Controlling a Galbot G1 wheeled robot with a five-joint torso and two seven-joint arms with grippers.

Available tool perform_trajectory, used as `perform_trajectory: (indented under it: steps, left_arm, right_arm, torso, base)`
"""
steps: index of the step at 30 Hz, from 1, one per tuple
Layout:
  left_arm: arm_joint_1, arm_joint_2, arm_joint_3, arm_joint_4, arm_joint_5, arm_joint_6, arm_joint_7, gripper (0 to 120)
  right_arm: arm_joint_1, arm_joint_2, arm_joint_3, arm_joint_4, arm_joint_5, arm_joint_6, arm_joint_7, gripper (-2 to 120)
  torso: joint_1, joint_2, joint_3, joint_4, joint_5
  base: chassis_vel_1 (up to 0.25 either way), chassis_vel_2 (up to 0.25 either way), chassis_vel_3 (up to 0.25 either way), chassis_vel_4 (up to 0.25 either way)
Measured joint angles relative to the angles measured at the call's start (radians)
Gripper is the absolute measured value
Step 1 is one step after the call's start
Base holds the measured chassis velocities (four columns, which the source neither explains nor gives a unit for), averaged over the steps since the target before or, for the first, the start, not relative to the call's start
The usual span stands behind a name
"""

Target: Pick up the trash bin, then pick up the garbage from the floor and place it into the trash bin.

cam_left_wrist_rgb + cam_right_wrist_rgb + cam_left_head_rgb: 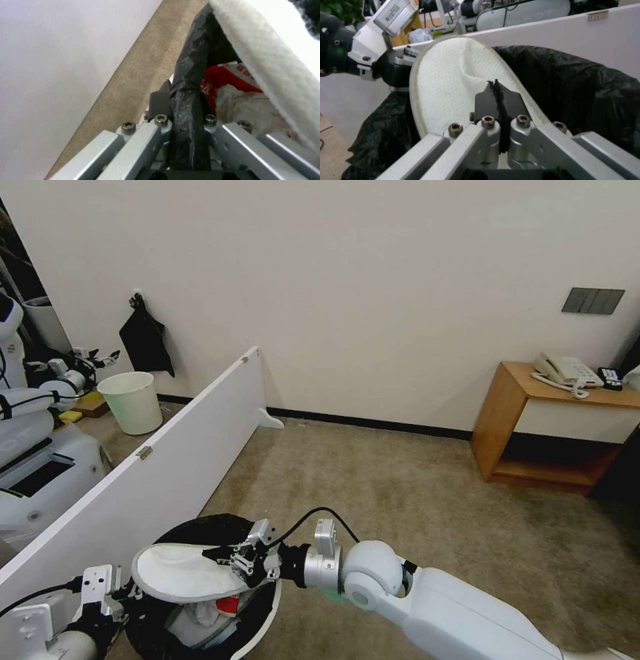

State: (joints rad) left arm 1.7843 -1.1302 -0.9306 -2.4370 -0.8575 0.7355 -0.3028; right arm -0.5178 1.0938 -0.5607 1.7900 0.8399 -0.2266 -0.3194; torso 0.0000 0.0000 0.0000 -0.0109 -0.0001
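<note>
White slipper (179,572) lies flat across the mouth of the trash bin (263,617), sole spanning the black-bag rim rather than dropped inside; right gripper (235,561) clenched on its heel edge, dark pads pressed together in the right wrist view (498,100); toe end reaches toward the left gripper (110,597).

Bin itself at the robot's feet, beside the low white partition board (167,453); left gripper clamped on the bag-lined rim (186,105), holding the bin; red-white packet (226,77) and white tissue (246,105) already inside, under the slipper.

Risks, as judged: slipper is about as long as the opening is wide; released flat, it may bridge the rim and stay perched, or tip out onto the carpet (413,493); needs tilting toe-down first. Toe sits just beside the left gripper; a push further could snag there. Left grip looks to be partly on loose bag; bag could slip and the bin sag.
</note>
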Motion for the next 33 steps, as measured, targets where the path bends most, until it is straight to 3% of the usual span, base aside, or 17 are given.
perform_trajectory:
  steps: [24,33]
  left_arm:
    - [0.001,0.001,0.004,-0.009,-0.013,0.000,-0.007,3]
    - [0.045,0.021,-0.002,-0.029,-0.068,0.000,-0.042,3]
  right_arm:
    - [0.001,0.020,-0.023,-0.051,-0.039,0.002,-0.001,0]
    - [-0.007,0.009,-0.025,-0.047,-0.053,0.002,0.004,0]
  torso:
    - [0.000,0.000,0.000,-0.0001,0.0001]
    - [0.000,0.000,0.000,0.0000,0.0001]
  base:
    - [0.000,0.000,0.000,0.000]
    - [0.000,0.000,0.000,0.000]
